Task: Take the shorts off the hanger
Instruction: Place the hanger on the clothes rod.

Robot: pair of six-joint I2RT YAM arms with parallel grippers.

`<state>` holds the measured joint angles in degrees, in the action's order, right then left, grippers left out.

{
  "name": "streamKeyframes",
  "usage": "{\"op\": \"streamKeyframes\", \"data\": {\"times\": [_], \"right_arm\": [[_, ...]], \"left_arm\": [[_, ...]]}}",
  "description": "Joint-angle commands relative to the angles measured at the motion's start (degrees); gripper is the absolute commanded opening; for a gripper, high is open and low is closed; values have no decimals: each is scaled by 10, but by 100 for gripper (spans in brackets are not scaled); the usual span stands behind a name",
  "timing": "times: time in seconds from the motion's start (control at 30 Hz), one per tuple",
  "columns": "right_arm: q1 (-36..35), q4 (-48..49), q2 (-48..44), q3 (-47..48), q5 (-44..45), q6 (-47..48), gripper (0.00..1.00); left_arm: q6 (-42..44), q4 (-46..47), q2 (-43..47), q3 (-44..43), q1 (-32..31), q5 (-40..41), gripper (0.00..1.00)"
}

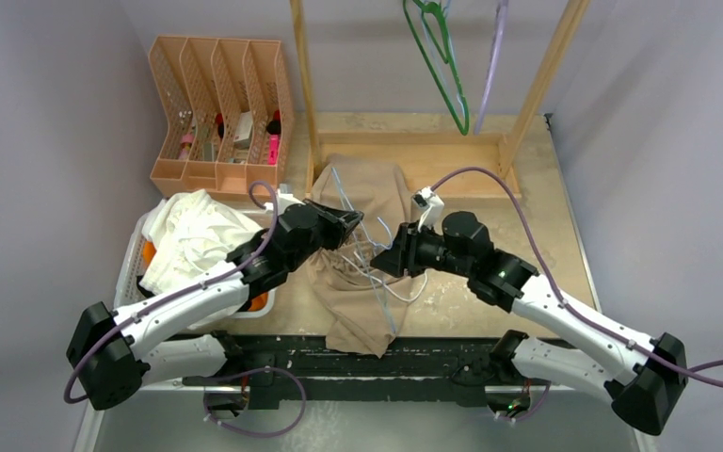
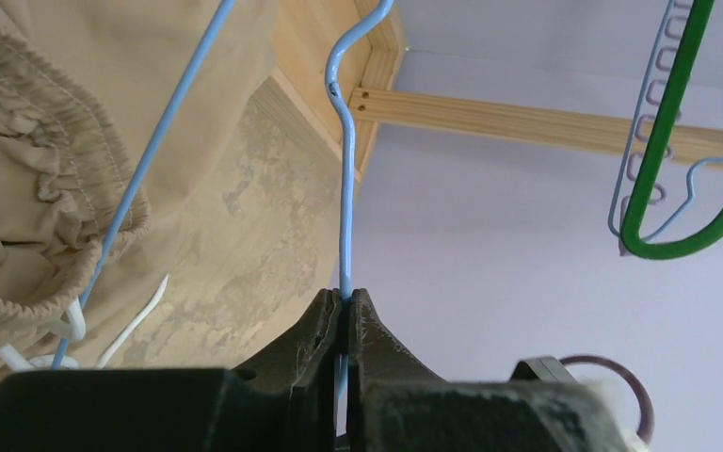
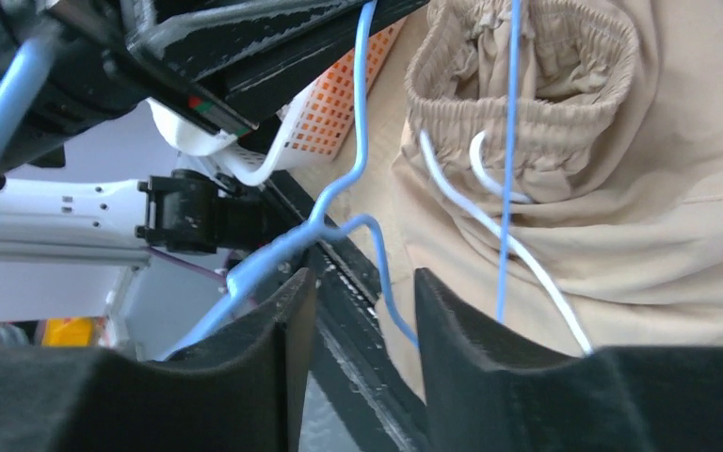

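One blue hanger (image 2: 346, 188) is being pinched by the left gripper (image 2: 344, 303), right gripper (image 3: 365, 292) gaping; wire may be twisting, snagging the shorts (image 3: 678, 217).

Wooden rack (image 1: 305, 94) just behind shorts (image 1: 362, 301)

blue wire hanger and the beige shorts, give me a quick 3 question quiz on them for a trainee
1. True or false: the left gripper is shut on the blue wire hanger.
2. Pick one: the beige shorts are A) lifted clear in the air, B) lying on the table between the two arms, C) folded in a neat stack.
3. Fill in: the jaws of the right gripper stand ____.

Key: 1 true; 2 B; 3 open
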<state>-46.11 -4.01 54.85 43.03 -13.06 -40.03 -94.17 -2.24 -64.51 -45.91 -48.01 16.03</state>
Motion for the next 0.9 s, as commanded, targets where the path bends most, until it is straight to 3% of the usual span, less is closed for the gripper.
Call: {"op": "streamKeyframes", "data": {"times": [0.0, 0.33, 0.5, 0.87], "right_arm": [[-1, 11, -50, -8, 0, -3, 51], [0, -83, -157, -41, 122, 20, 56], [0, -71, -192, -61, 87, 76, 66], [-42, -48, -119, -44, 88, 182, 73]], "left_arm": [[-91, -19, 27, 9, 3, 56, 0], [-275, -146, 77, -49, 3, 223, 0], [-370, -197, 138, -12, 5, 255, 0], [-385, -253, 147, -71, 9, 300, 0]]}}
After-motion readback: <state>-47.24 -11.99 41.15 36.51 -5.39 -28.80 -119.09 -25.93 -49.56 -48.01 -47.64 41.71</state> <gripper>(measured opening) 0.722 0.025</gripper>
